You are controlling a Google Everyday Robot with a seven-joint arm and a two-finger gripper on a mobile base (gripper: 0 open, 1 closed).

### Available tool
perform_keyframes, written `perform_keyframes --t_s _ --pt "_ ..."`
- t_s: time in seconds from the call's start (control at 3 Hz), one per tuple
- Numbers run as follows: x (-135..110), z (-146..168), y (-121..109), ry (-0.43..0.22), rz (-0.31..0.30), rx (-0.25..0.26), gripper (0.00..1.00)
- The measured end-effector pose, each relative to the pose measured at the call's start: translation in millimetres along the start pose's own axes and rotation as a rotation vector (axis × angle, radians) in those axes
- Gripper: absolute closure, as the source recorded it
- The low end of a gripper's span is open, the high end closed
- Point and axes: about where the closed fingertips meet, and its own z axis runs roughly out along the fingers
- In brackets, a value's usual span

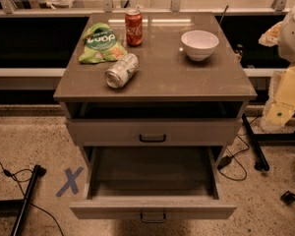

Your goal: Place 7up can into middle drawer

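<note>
The 7up can (121, 71), silvery-white with green markings, lies on its side on the cabinet top (187, 77), left of centre and near the front edge. The middle drawer (152, 210) is the lower of the two drawer fronts. It is pulled out wide, and nothing lies on its inside floor (152, 173). My arm shows as white and pale-yellow shapes at the right edge of the view. The gripper (278, 113) hangs there, beside the cabinet's right side and well away from the can. It holds nothing that I can see.
A red cola can (133, 27) stands upright at the back of the top, beside a green snack bag (101, 43). A white bowl (199, 44) sits at the back right. The upper drawer front (152, 132) is pushed in. Cables and stand legs (27, 193) lie on the floor on both sides.
</note>
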Motion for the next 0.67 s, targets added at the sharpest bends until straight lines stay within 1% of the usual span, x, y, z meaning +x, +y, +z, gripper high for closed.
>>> perform_keyframes --t_s 0.33,0.67 --pt "0 0 0 0.000 0.000 0.000 0.00" --pt "-10 15 -14 0.059 -0.094 -0.020 0.00"
